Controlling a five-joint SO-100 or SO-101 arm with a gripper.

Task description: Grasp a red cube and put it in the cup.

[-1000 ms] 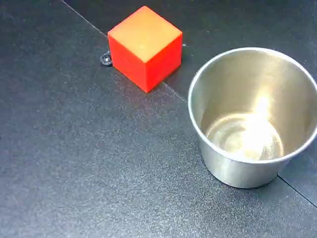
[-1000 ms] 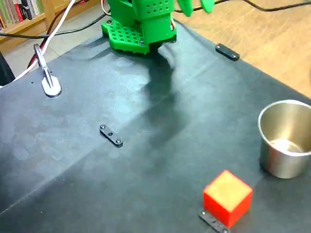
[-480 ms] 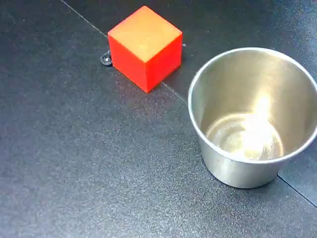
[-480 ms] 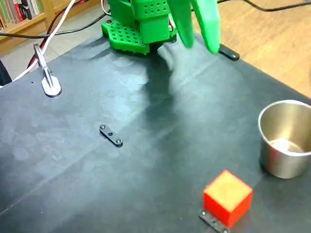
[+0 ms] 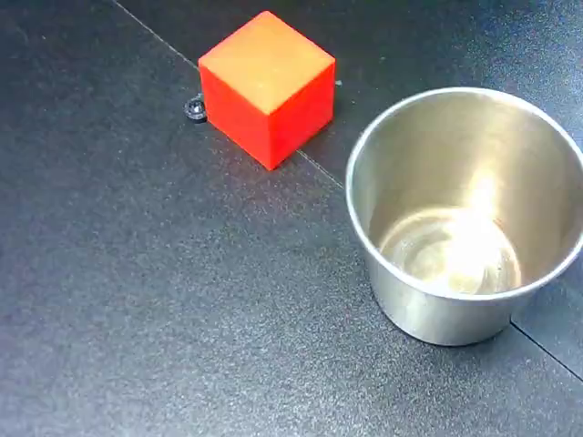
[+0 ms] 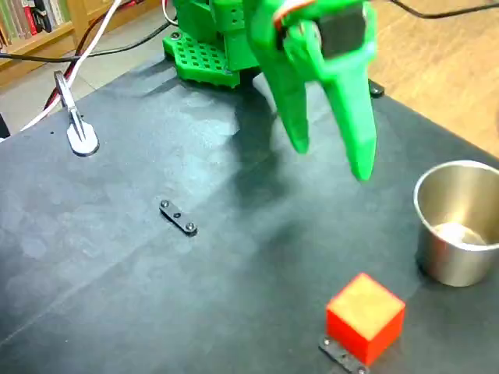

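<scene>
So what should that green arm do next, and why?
Probably move forward and down so its spread green fingers straddle the bright red-orange cube. In a fixed view the gripper hangs open and empty, well above the black table and short of the cube. The cube sits free beside the shiny steel cup, which is empty.

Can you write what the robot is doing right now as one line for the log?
phase: approach | gripper: open, above table, holding nothing | red cube: on table, untouched | steel cup: upright, empty, apart from cube
</scene>
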